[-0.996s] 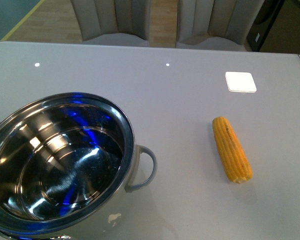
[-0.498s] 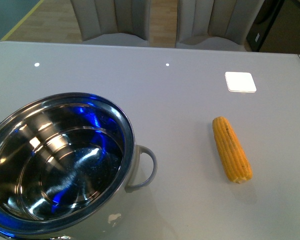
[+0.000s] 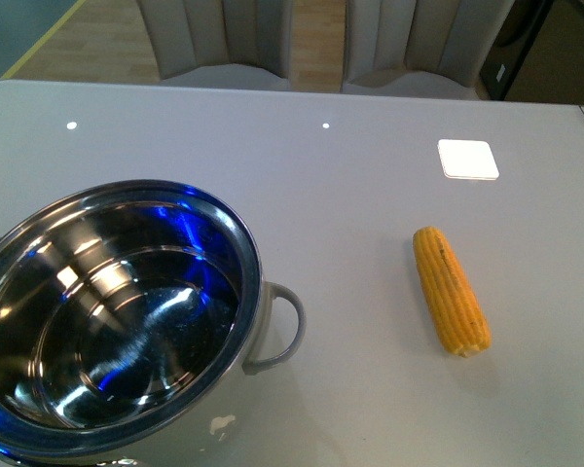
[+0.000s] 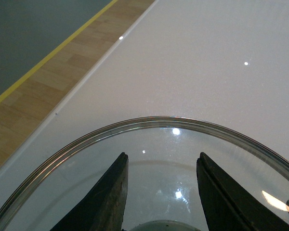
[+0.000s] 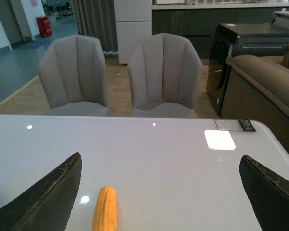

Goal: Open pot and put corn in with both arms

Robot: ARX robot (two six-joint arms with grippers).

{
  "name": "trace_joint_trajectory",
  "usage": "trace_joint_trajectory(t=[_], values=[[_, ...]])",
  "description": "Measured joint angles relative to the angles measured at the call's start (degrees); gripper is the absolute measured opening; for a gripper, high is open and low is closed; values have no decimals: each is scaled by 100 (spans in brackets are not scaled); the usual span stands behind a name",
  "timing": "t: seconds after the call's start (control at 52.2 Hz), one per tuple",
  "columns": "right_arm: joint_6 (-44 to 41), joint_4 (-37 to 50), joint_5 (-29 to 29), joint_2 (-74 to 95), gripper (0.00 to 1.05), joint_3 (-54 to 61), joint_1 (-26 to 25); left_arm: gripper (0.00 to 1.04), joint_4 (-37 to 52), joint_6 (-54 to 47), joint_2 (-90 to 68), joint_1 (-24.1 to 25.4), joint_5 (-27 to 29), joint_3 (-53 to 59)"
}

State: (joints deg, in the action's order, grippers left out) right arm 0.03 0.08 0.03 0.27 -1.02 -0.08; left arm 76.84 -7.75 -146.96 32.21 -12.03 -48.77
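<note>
The shiny steel pot (image 3: 117,321) stands open at the front left of the table, its grey loop handle (image 3: 282,326) pointing right, with blue glints inside. The yellow-orange corn (image 3: 452,290) lies on the table to the right of it and also shows in the right wrist view (image 5: 105,209). Neither arm shows in the front view. In the left wrist view my left gripper (image 4: 161,161) is shut on the knob of the glass lid (image 4: 149,122), held over the table near its edge. My right gripper (image 5: 161,166) is open and empty, with the corn between its fingers, nearer one of them.
A white square pad (image 3: 468,159) lies on the grey table (image 3: 350,175) behind the corn. Two grey chairs (image 5: 120,72) stand behind the table's far edge. Wooden floor (image 4: 33,91) runs beside the table's edge by the lid. A brown sofa (image 5: 265,82) is at the far right.
The blue reflections inside the pot have shifted. The pot and the corn have not moved.
</note>
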Motion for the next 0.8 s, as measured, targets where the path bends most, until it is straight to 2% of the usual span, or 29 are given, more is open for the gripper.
trace_joint_trajectory(t=[0.804], values=[[0,0,0,0,96,0,0,39,280,-168,-573,-26,-2,-247]])
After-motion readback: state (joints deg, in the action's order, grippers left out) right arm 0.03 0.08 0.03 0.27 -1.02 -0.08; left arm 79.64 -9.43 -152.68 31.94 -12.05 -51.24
